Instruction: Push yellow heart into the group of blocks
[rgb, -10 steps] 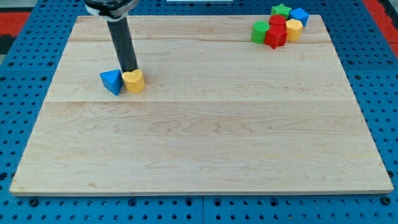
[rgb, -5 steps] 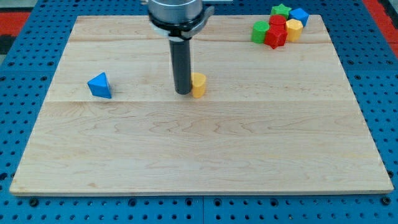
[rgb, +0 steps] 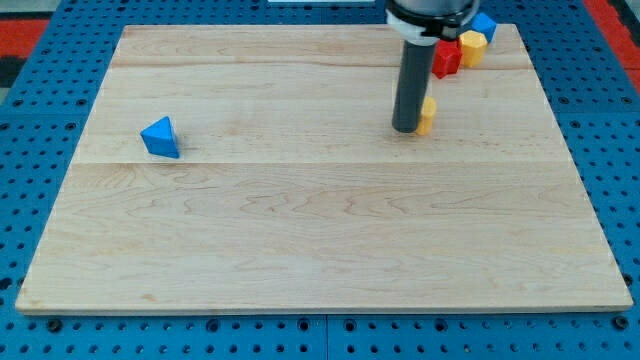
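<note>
The yellow heart (rgb: 427, 116) sits on the wooden board, right of centre near the view's top, mostly hidden behind the rod. My tip (rgb: 405, 129) touches its left side. The group of blocks lies at the view's top right: a red block (rgb: 446, 60), a yellow block (rgb: 472, 47) and a blue block (rgb: 484, 24) show; the rest of the group is hidden behind the arm.
A blue triangle (rgb: 160, 137) lies alone at the board's left. The wooden board (rgb: 320, 230) rests on a blue pegboard surface.
My tip has slid to the view's right and slightly up, pushing the yellow heart away from the blue triangle and close to the group. The arm now hides the green blocks.
</note>
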